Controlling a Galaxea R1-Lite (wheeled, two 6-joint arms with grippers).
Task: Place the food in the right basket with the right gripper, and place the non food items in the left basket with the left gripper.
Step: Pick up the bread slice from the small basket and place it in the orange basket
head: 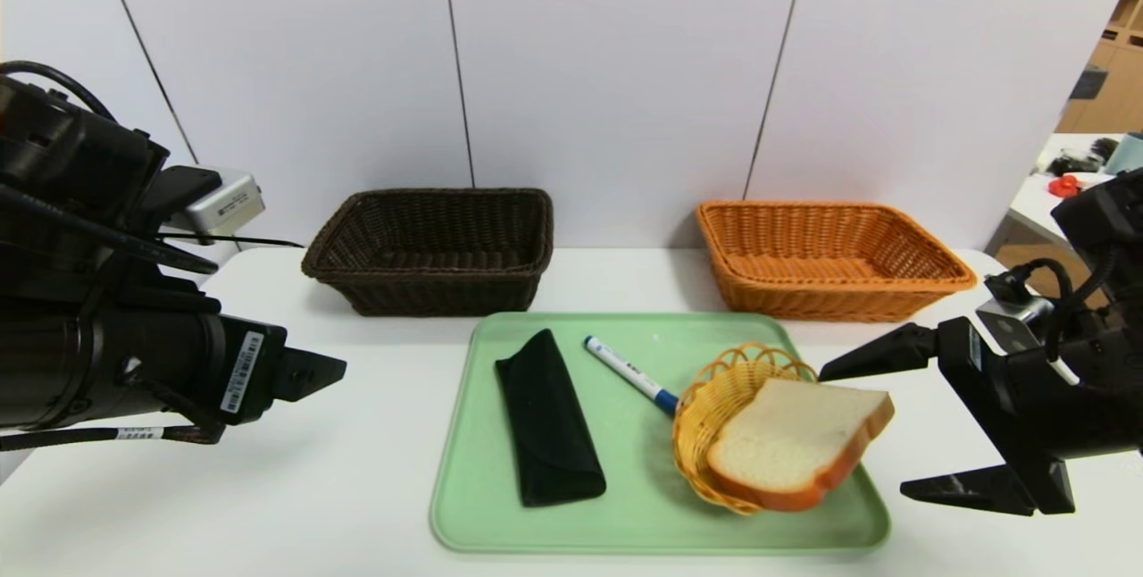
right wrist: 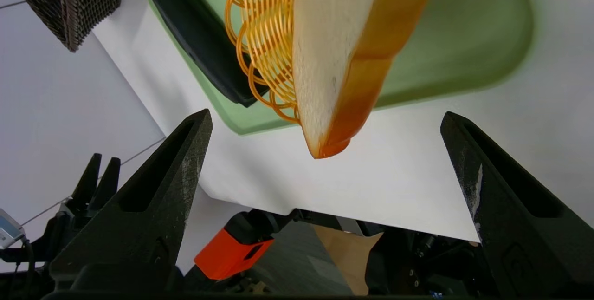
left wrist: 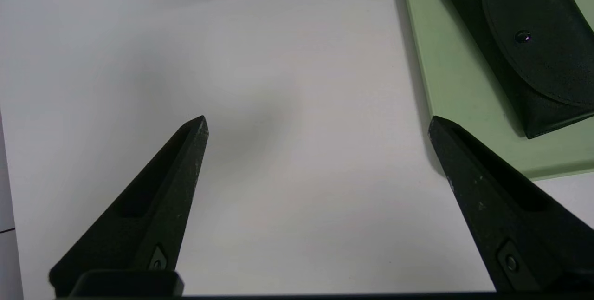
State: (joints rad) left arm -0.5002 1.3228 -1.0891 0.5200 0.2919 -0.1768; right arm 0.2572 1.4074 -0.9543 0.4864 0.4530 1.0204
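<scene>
The food, a slice of white bread [head: 795, 447] with an orange-brown crust, leans tilted on a small round yellow basket [head: 714, 407] on a green tray [head: 643, 514]. A black pouch [head: 546, 421] and a white marker [head: 629, 373] with a blue cap lie on the same tray. My right gripper [head: 866, 431] is open at the tray's right side; the bread's corner [right wrist: 334, 49] points into the gap between its fingers without touching them. My left gripper [left wrist: 318, 123] hangs open over bare table left of the tray, the pouch [left wrist: 529, 44] ahead of it.
The dark brown left basket [head: 433, 246] and the orange right basket [head: 830, 260] stand empty at the back of the white table, against the wall. A small grey device [head: 223, 202] sits at the far left. The table's front edge runs close under the right gripper.
</scene>
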